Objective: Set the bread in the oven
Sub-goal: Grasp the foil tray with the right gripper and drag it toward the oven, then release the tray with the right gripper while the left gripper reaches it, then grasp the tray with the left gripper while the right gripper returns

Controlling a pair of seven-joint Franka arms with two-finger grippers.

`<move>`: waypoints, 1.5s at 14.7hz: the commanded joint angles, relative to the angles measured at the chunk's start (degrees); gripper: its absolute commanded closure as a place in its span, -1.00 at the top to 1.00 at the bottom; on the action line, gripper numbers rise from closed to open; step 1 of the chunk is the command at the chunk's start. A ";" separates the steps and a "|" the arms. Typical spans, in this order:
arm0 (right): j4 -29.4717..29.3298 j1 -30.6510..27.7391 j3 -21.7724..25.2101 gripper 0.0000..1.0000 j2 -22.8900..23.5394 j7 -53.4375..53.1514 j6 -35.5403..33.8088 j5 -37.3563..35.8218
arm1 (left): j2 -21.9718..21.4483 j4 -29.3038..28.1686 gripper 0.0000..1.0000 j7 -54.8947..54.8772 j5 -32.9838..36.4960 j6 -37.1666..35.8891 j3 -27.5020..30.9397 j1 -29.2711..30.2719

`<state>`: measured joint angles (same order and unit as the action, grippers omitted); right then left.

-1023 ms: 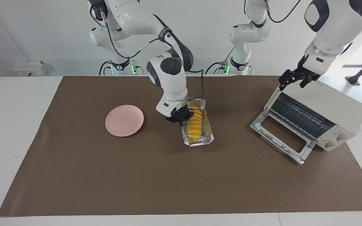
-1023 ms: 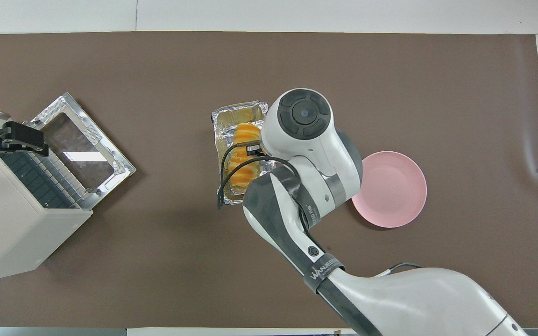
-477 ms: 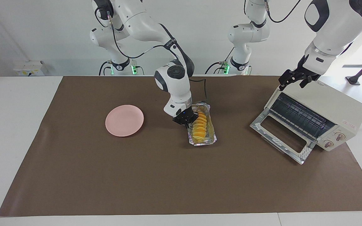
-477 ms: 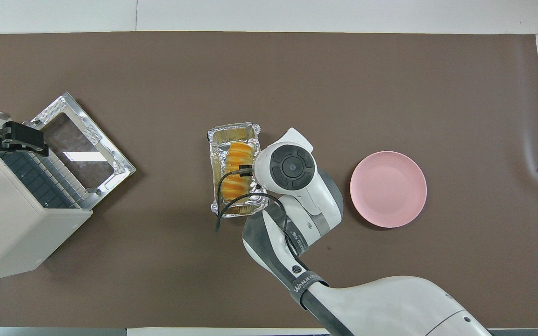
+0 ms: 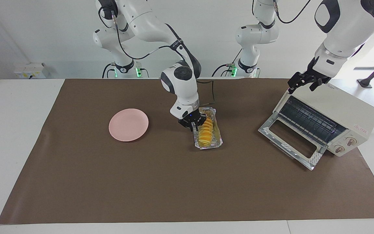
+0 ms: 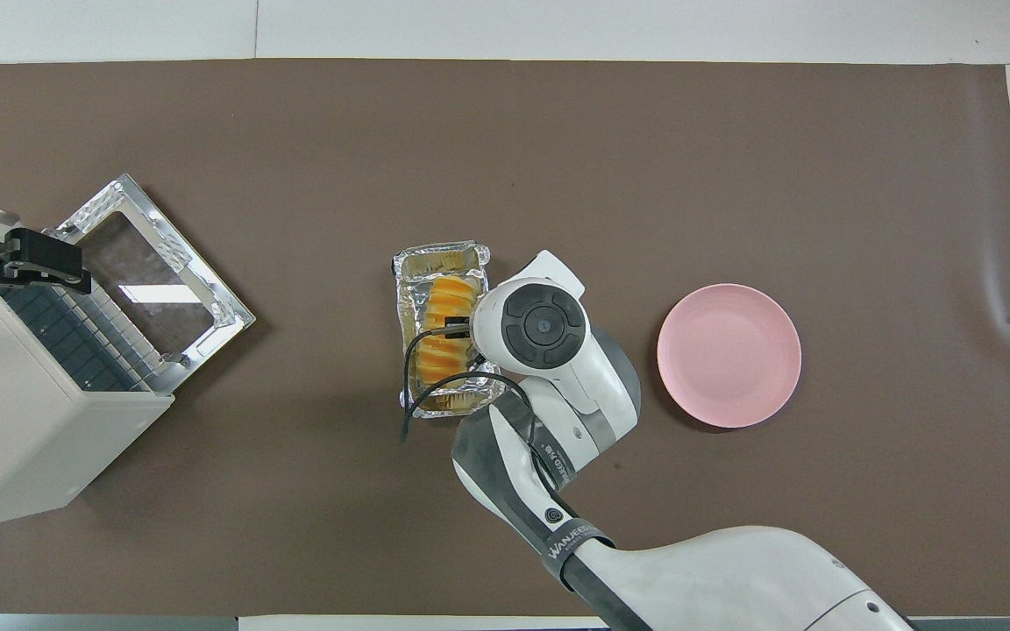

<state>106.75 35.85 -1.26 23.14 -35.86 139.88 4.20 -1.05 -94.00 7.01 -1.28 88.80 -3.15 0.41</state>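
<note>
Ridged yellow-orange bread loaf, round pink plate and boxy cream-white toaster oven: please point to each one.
Ridged yellow-orange bread loaf (image 5: 206, 133), facing view, middle slices.
Round pink plate (image 5: 128, 124), facing view, bare centre.
Boxy cream-white toaster oven (image 5: 339, 105), facing view, top panel.

Bread (image 5: 206, 131): small elongated yellow-orange loaf with cross ridges like stacked slices, lying flat in a crinkled foil tray (image 5: 218, 140) mid-worktop. Its robot-side end sits directly at the right end effector (image 5: 193, 122); whether they touch cannot be told.

Oven (image 5: 336, 113): boxy, cream-white, at the left arm's end of the worktop, set askew. Glass door dropped open, wire rack showing, two knobs on the front. Its top corner lies just under the left end effector (image 5: 304, 82), well apart from the right one.
</note>
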 commanded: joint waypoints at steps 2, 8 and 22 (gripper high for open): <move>-0.21 -1.04 0.82 1.00 -3.62 -1.75 -5.56 0.81 | -0.09 0.40 1.00 0.11 -0.83 1.01 0.25 -1.89; -5.67 -12.46 0.74 1.00 -7.14 10.34 -16.73 0.81 | 0.96 -0.65 1.00 4.74 -0.48 4.52 0.25 -8.48; -5.67 -31.19 0.91 1.00 -17.24 46.75 -27.81 0.11 | 19.68 0.40 1.00 33.84 0.40 23.08 0.25 -31.95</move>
<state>100.46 6.84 0.33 7.91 7.65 114.03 4.17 17.40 -94.74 37.78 -1.26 111.18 -3.78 -28.75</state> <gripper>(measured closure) 0.000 0.000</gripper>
